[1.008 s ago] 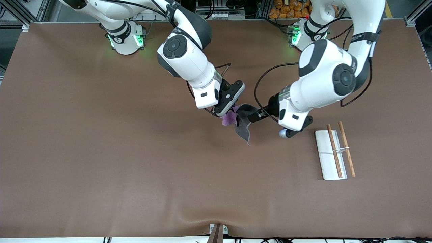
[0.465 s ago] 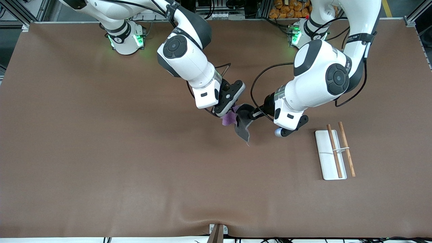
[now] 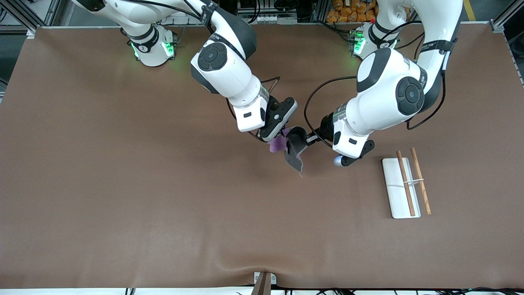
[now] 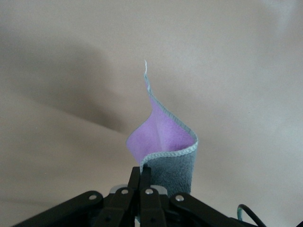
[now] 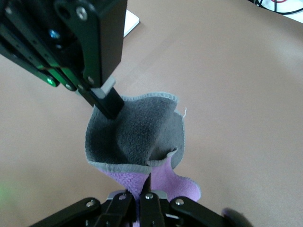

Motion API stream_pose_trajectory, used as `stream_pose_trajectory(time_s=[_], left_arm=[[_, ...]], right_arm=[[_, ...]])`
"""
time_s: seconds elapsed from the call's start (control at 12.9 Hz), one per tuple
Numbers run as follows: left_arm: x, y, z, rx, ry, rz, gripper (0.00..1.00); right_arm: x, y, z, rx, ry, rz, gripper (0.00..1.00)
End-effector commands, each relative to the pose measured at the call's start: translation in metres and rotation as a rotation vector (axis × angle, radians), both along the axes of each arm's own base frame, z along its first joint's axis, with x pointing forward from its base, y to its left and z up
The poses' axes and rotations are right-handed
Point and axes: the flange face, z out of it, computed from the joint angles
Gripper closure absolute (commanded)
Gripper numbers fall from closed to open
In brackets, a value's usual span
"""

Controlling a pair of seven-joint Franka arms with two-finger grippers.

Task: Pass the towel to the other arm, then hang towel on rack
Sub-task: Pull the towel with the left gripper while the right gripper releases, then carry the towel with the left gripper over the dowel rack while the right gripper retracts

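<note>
While both the right claw [image 3: 282,133] and left claw [image 3: 305,141] pinch the towel [image 3: 292,149] edges above bare table [image 3: 123,184], the rack [image 3: 399,188] stands well apart.

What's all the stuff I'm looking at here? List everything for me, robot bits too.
towel: one, purple on one face and dark grey on the other, pale stitched edge; held up over the middle of the table between both pincers.
rack: one, flat white base with two thin wooden rods and a thin white crosspiece; on the table toward the left arm's end.
table: one, brown covering, under everything.
right pincer: one, black, on a white arm; shut on the towel's purple part.
left pincer: one, black, on a white arm; shut on the towel's grey part.
</note>
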Motion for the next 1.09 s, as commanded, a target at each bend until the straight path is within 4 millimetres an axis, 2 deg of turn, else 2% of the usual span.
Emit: stream_pose_trajectory(time_s=[0.0,0.16,0.23,0.31,0.47,0.7,1.01], left_arm=[[0.006,0.021,0.027,-0.012,-0.041,0.021,1.00],[0.012,0.048,0.048,-0.021,-0.075,0.035,1.00],[0.014,0.061,0.054,-0.021,-0.084,0.030,1.00],[0.016,0.078,0.061,-0.019,-0.090,0.010,1.00],[0.022,0.114,0.067,-0.020,-0.113,-0.067,1.00],[0.026,0.152,0.075,-0.020,-0.126,-0.123,1.00],[0.026,0.171,0.070,0.062,-0.140,-0.235,1.00]], right_arm=[[0.001,0.003,0.007,0.000,-0.018,-0.007,1.00],[0.001,0.003,0.008,0.000,-0.017,-0.007,0.97],[0.001,0.003,0.008,0.000,-0.017,-0.007,0.47],[0.002,0.002,0.007,-0.002,-0.018,-0.008,0.00],[0.006,-0.003,0.005,-0.008,-0.011,-0.016,0.00],[0.026,-0.030,0.009,-0.016,-0.011,-0.059,0.00],[0.056,-0.082,0.017,-0.068,0.030,-0.120,0.00]])
